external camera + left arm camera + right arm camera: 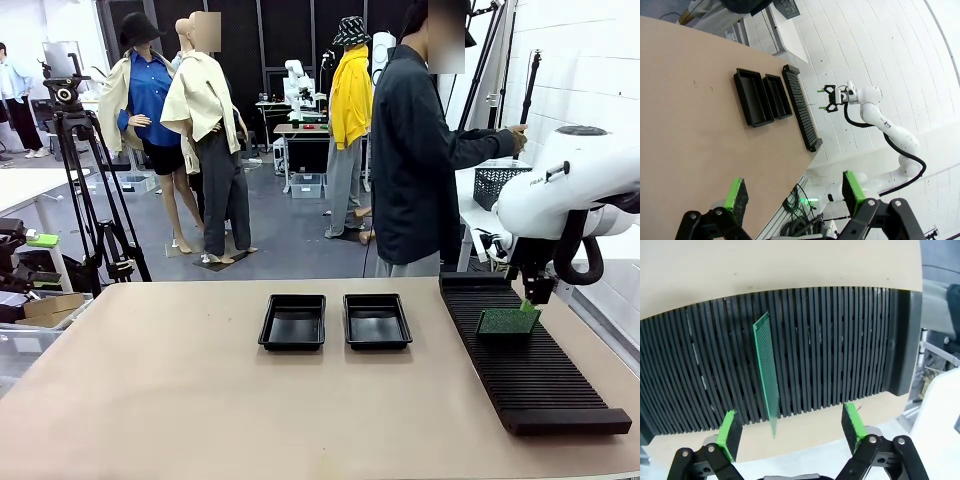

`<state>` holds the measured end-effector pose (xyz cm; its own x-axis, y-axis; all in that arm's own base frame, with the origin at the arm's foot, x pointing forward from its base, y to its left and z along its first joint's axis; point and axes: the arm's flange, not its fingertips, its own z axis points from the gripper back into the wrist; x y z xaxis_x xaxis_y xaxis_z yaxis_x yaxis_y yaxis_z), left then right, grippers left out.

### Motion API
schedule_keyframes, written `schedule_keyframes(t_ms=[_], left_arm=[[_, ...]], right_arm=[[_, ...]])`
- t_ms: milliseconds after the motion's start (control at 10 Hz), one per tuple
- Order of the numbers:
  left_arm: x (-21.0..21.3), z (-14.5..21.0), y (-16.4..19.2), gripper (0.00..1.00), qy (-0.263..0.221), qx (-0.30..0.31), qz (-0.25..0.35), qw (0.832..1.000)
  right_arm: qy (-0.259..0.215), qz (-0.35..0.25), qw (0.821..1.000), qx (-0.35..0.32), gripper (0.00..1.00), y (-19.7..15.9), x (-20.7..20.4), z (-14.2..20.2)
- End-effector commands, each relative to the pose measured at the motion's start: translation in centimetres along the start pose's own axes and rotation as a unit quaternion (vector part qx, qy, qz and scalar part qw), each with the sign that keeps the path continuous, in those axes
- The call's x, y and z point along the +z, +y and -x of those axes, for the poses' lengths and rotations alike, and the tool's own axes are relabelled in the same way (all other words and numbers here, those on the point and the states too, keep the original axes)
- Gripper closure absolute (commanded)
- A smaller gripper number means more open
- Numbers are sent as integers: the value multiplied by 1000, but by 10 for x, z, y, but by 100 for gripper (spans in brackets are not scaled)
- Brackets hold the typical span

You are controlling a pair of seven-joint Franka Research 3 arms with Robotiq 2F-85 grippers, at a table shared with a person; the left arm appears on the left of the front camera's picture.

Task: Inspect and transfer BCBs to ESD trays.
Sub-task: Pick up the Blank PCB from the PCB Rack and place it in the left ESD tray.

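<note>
**Task at its outset, judged from the layout.** At left, the left gripper (794,186) hung high over the tan tabletop (685,125), its green-padded fingers spread and holding nothing. At centre, the left shallow black rectangular plastic tray (293,323) and the matching right tray (377,322) lay side by side, just apart and both bare, so no board had been transferred. At right, one thin green rectangular circuit board (766,370) stood on edge in a slot of the long black ribbed rack (840,340). The right gripper (790,421) was poised over it, fingers spread to either side and clear of the board. Grasp, inspection and transfer were all left to do. The board appeared edge-on in the right wrist view and small in the front view, so its condition could not be judged. One end of the rack ran off the picture edge.
</note>
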<state>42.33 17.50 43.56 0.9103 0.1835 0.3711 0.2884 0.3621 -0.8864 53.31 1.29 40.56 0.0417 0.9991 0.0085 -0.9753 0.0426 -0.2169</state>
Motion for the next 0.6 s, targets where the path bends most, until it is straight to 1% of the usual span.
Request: schedule_keyframes(t_ms=[0,500], left_arm=[[2,0,-3,0,0,4,8,1000],[2,0,-3,0,0,4,8,1000]], right_arm=[[-24,4,1000,7,0,0,-17,6],[-39,4,999,-3,0,-4,-35,10]])
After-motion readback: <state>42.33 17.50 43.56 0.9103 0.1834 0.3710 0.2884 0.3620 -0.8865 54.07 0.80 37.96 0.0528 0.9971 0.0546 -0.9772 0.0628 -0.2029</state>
